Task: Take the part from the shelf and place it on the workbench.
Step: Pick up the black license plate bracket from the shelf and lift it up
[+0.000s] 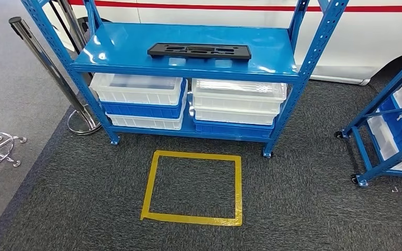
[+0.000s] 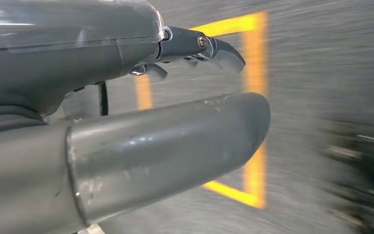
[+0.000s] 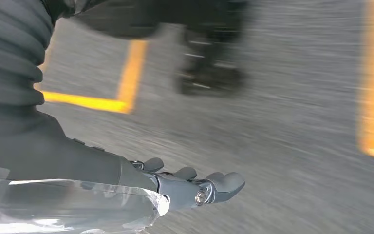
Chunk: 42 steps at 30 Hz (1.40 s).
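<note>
Over grey carpet (image 2: 311,73), left hand (image 2: 175,97) empty, fingers apart, right hand (image 3: 195,187) likewise

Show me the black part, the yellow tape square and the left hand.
black part (image 1: 199,50), head view, middle of its top face.
yellow tape square (image 1: 194,155), head view, far strip.
left hand (image 2: 175,136), left wrist view, thumb.

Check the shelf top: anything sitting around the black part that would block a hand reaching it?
Nothing visible does. The black part lies alone on the blue shelf's top level, front side open. Left hand and right hand hang over the carpet, holding nothing.
</note>
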### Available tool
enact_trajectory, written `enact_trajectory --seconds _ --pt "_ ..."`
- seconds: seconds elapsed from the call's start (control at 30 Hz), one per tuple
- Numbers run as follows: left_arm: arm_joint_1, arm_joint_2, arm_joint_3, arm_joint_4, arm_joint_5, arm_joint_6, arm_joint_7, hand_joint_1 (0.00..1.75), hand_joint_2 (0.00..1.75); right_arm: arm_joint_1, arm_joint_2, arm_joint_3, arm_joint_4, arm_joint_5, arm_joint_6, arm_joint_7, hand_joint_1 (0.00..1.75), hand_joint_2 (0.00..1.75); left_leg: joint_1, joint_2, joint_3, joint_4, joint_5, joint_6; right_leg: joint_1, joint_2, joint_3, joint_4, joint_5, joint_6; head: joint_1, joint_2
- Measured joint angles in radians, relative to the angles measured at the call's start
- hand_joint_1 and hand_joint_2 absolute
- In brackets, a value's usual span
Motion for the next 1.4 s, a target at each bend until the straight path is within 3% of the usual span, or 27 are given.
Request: enact_trajectory --seconds 0.03,0.07,0.1,0.17,0.2,0.23,0.3,0.37,0.43,0.5,0.53,0.57,0.6,0.67,0.73,0.8,0.9,1.0,1.03,1.07,1.1,1.2,1.27,1.37,1.4 --pt "0.015 0.002 0.000 0.022 0.000 0.000 0.000 0.00 0.00 -0.013 0.000 0.000 -0.020 0.000 0.000 0.000 0.00 1.75 0.003 0.002 -0.022 0.041 -0.009 -0.004 -0.001 0.001 -0.001 0.001 -0.001 0.001 0.000 0.000" --pt "0.024 0.003 0.000 0.034 0.000 0.000 0.000 0.00 0.00 -0.019 0.000 0.000 -0.032 0.000 0.000 0.000 0.00 1.75 0.005 0.003 -0.026 0.043 0.004 -0.007 -0.002 0.001 0.000 0.001 -0.002 0.002 0.000 0.000" --pt "0.025 0.004 0.000 0.041 0.000 0.000 0.000 0.00 0.00 -0.018 0.000 0.000 -0.037 0.000 0.000 0.000 0.00 1.75 0.007 0.006 -0.009 0.003 0.035 -0.010 -0.004 0.000 0.001 0.002 -0.003 0.005 0.000 0.000" --pt "0.000 0.005 0.000 0.030 0.000 0.000 -0.002 0.00 0.00 0.005 0.000 0.000 -0.024 0.000 0.000 0.001 0.00 1.75 0.010 0.012 0.060 -0.139 0.106 -0.012 -0.006 -0.006 0.005 0.004 -0.008 0.014 0.000 0.000" --pt "-0.022 0.005 0.000 0.015 0.000 0.000 -0.003 0.00 0.00 0.025 0.000 0.000 -0.006 0.000 0.000 0.002 0.00 1.75 0.010 0.013 0.088 -0.195 0.128 -0.008 -0.006 -0.011 0.006 0.005 -0.011 0.020 0.001 0.000" --pt "-0.048 0.004 0.000 -0.007 0.000 0.000 -0.004 0.00 0.00 0.048 0.000 0.000 0.017 0.000 0.000 0.003 0.00 1.75 0.008 0.014 0.103 -0.225 0.138 -0.002 -0.004 -0.015 0.007 0.005 -0.013 0.027 0.002 0.000" --pt "-0.104 0.002 0.000 -0.063 0.000 0.000 -0.005 0.00 0.00 0.100 0.000 0.000 0.076 0.000 0.000 0.004 0.00 1.75 0.004 0.009 0.102 -0.232 0.139 0.014 -0.003 -0.019 0.010 0.002 -0.011 0.039 0.003 0.000" --pt "-0.165 0.001 0.000 -0.129 0.000 0.000 -0.005 0.00 0.87 0.159 0.000 0.000 0.143 0.000 0.000 0.004 0.00 1.75 0.005 0.004 0.101 -0.237 0.143 0.028 -0.005 -0.017 0.008 0.015 -0.023 0.049 0.003 0.000" --pt "-0.223 0.001 0.000 -0.200 0.000 0.000 -0.006 0.00 1.75 0.218 0.000 0.000 0.214 0.000 0.000 0.004 0.00 1.75 0.006 -0.002 0.101 -0.241 0.147 0.042 -0.007 -0.013 -0.029 0.096 -0.075 0.051 0.004 0.000" --pt "-0.267 0.001 0.000 -0.258 0.000 0.000 -0.006 0.00 1.75 0.264 0.000 0.000 0.275 0.000 0.000 0.004 0.00 1.75 0.001 -0.009 0.098 -0.240 0.147 0.048 -0.003 -0.011 -0.099 0.230 -0.141 0.049 0.004 0.000" --pt "-0.281 0.001 0.000 -0.278 0.000 0.000 -0.006 0.00 1.75 0.281 -0.001 0.000 0.297 0.000 0.000 0.004 0.00 1.75 -0.003 -0.012 0.097 -0.240 0.147 0.049 -0.001 -0.010 -0.125 0.278 -0.154 0.048 0.004 0.000" --pt "-0.289 0.001 0.000 -0.291 0.000 0.000 -0.006 0.00 1.75 0.291 -0.002 0.000 0.311 0.000 0.000 0.004 0.00 1.75 -0.006 -0.014 0.098 -0.239 0.147 0.050 0.002 -0.010 -0.134 0.292 -0.146 0.045 0.004 0.000" --pt "-0.290 0.001 0.000 -0.297 0.000 0.000 -0.005 0.00 1.75 0.293 -0.002 0.000 0.317 0.000 0.000 0.004 0.00 1.75 -0.009 -0.015 0.099 -0.239 0.146 0.051 0.005 -0.010 -0.124 0.266 -0.120 0.039 0.004 0.000" --pt "-0.271 -0.001 0.000 -0.288 0.000 0.000 -0.004 0.00 1.75 0.277 -0.004 0.000 0.304 0.000 0.000 0.003 0.00 1.75 -0.013 -0.013 0.104 -0.239 0.144 0.051 0.014 -0.009 -0.063 0.132 -0.047 0.021 0.004 0.000" --pt "-0.245 -0.005 0.002 -0.269 -0.001 0.000 -0.004 0.00 1.75 0.244 -0.005 -0.003 0.283 0.004 0.000 -0.001 0.00 1.75 -0.016 -0.004 0.104 -0.236 0.140 0.046 0.024 -0.008 -0.018 0.031 -0.009 0.005 0.003 0.000" --pt "-0.234 -0.009 0.013 -0.260 -0.010 -0.002 -0.017 0.00 1.75 0.212 -0.004 -0.017 0.283 0.018 -0.001 -0.011 0.00 1.75 -0.017 -0.002 0.102 -0.235 0.139 0.039 0.029 -0.014 -0.012 0.012 -0.005 0.000 0.003 0.000" --pt "-0.247 -0.015 0.042 -0.255 -0.035 -0.004 -0.057 0.00 1.75 0.182 0.003 -0.058 0.292 0.057 -0.008 -0.035 0.00 1.75 -0.016 -0.006 0.088 -0.204 0.117 0.026 0.018 -0.032 -0.005 0.000 0.002 -0.012 0.003 0.000" --pt "-0.260 -0.018 0.081 -0.237 -0.063 -0.004 -0.096 0.00 1.75 0.156 0.008 -0.107 0.294 0.103 -0.020 -0.066 0.00 1.75 -0.007 0.002 0.010 -0.031 0.024 0.008 0.014 -0.033 -0.005 -0.004 0.006 -0.020 0.002 0.000" --pt "-0.263 -0.019 0.095 -0.229 -0.073 -0.005 -0.109 0.00 1.75 0.147 0.011 -0.125 0.295 0.118 -0.023 -0.077 0.00 1.75 -0.004 0.004 -0.016 0.023 0.006 0.003 0.014 -0.032 -0.006 -0.003 0.006 -0.020 0.002 0.000" --pt "-0.264 -0.021 0.109 -0.220 -0.084 -0.005 -0.122 0.00 1.75 0.137 0.014 -0.142 0.296 0.134 -0.026 -0.088 0.00 1.75 0.000 0.005 -0.028 0.047 0.007 0.000 0.013 -0.031 -0.006 -0.002 0.005 -0.019 0.002 0.000" --pt "-0.265 -0.023 0.123 -0.212 -0.094 -0.005 -0.135 0.00 1.75 0.125 0.018 -0.159 0.296 0.149 -0.029 -0.099 0.00 1.75 0.002 0.007 -0.020 0.028 0.030 -0.003 0.013 -0.030 -0.005 0.000 0.004 -0.018 0.002 0.000" --pt "-0.272 -0.030 0.166 -0.186 -0.126 -0.006 -0.176 0.00 1.75 0.085 0.032 -0.209 0.297 0.197 -0.037 -0.135 0.00 1.75 0.005 0.011 0.068 -0.165 0.125 -0.002 0.011 -0.028 -0.003 0.009 -0.003 -0.006 0.002 0.000" --pt "-0.279 -0.036 0.197 -0.166 -0.145 -0.006 -0.203 0.00 1.75 0.056 0.040 -0.241 0.297 0.229 -0.039 -0.160 0.00 1.75 0.001 0.012 0.093 -0.225 0.138 0.007 0.013 -0.028 -0.006 0.014 -0.004 0.006 0.002 0.000" --pt "-0.283 -0.047 0.242 -0.136 -0.173 -0.006 -0.244 0.00 0.44 0.009 0.051 -0.287 0.297 0.277 -0.041 -0.203 0.00 1.75 -0.001 0.011 0.093 -0.232 0.144 0.029 0.011 -0.026 -0.008 0.016 -0.007 0.024 0.002 0.000" --pt "-0.285 -0.051 0.257 -0.126 -0.181 -0.007 -0.258 0.00 0.00 -0.006 0.054 -0.302 0.297 0.292 -0.042 -0.218 0.00 1.75 0.000 0.011 0.094 -0.236 0.148 0.037 0.010 -0.024 -0.015 0.033 -0.020 0.029 0.002 0.000"
